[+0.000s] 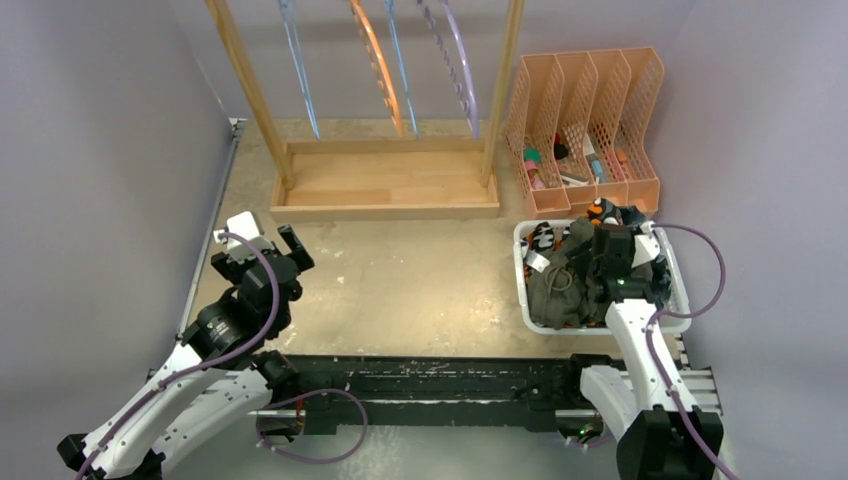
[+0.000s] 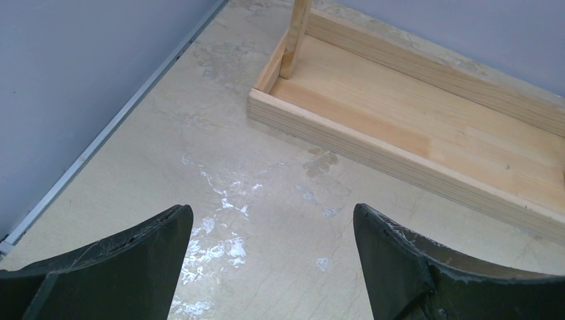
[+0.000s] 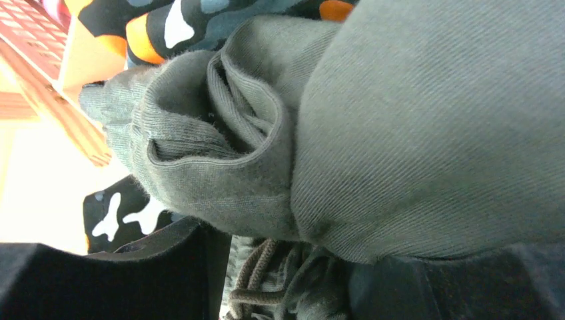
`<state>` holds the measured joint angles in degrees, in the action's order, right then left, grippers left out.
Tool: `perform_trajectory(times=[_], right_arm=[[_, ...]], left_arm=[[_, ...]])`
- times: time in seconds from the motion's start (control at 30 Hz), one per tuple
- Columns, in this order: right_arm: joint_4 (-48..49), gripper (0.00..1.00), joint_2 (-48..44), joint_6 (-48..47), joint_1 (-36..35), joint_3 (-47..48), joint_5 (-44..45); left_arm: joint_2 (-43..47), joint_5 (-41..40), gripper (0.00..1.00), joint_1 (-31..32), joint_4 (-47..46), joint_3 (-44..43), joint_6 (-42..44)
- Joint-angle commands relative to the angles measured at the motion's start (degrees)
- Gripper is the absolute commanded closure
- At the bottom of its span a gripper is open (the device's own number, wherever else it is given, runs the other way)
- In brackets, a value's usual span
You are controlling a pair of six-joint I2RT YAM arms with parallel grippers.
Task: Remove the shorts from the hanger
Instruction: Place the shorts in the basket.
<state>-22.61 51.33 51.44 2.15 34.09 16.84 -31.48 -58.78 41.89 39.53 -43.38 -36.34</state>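
The olive green shorts (image 1: 556,285) lie bunched in the white bin (image 1: 522,300) at the right, on the orange-black-white blotch-patterned shorts (image 1: 541,238). My right gripper (image 1: 612,262) is down in the bin. In the right wrist view its fingers stand apart (image 3: 290,260), with the olive cloth (image 3: 413,120) and its drawstring (image 3: 256,267) between them. The blotch pair (image 3: 166,20) shows behind. I cannot make out the black and the wavy pairs. My left gripper (image 1: 262,250) is open and empty above the table (image 2: 273,213). Several hangers (image 1: 378,70) on the wooden rack are bare.
The wooden rack's base (image 1: 385,185) stands at the back centre and shows in the left wrist view (image 2: 413,127). A peach file organiser (image 1: 585,120) with small items stands behind the bin. The side wall (image 1: 100,200) is close on the left.
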Motion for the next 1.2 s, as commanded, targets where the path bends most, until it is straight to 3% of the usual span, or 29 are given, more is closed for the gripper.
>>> perform_trajectory(times=[0.0, 0.13, 0.27, 0.37, 0.67, 0.87, 0.97, 1.17], right_arm=[[-1.2, 0.42, 1.3, 8.5, 0.5, -5.6, -4.4], [-8.9, 0.42, -2.1, 7.4, 0.5, 1.4, 2.0], [-8.1, 0.39, -7.0, -5.1, 0.5, 11.7, 5.1], [-4.2, 0.39, -8.9, -14.6, 0.5, 16.2, 2.4], [-1.7, 0.40, 3.3, -23.7, 0.5, 26.6, 0.7], [-0.8, 0.38, 15.8, -23.9, 0.6, 29.2, 1.8], [-6.3, 0.38, 20.7, -19.4, 0.7, 31.2, 4.9], [-11.7, 0.43, 19.2, -6.3, 0.7, 23.0, 10.9]], left_arm=[[0.4, -1.1, 0.10, -0.2, -0.9, -0.9, 0.3], [0.7, -1.2, 0.10, -0.1, -1.0, -0.7, 0.3], [0.2, -1.0, 0.10, -0.2, -1.3, -0.8, 0.6], [-0.3, -0.6, 0.10, -0.2, -1.4, -0.8, 0.7], [0.4, -0.6, 0.11, -0.2, -1.9, -0.6, 1.0], [0.3, -0.1, 0.11, -0.2, -2.1, -0.6, 1.2], [0.3, 0.0, 0.11, -0.1, -2.0, -0.7, 1.2], [0.8, -0.5, 0.11, -0.2, -1.8, -0.7, 1.0]])
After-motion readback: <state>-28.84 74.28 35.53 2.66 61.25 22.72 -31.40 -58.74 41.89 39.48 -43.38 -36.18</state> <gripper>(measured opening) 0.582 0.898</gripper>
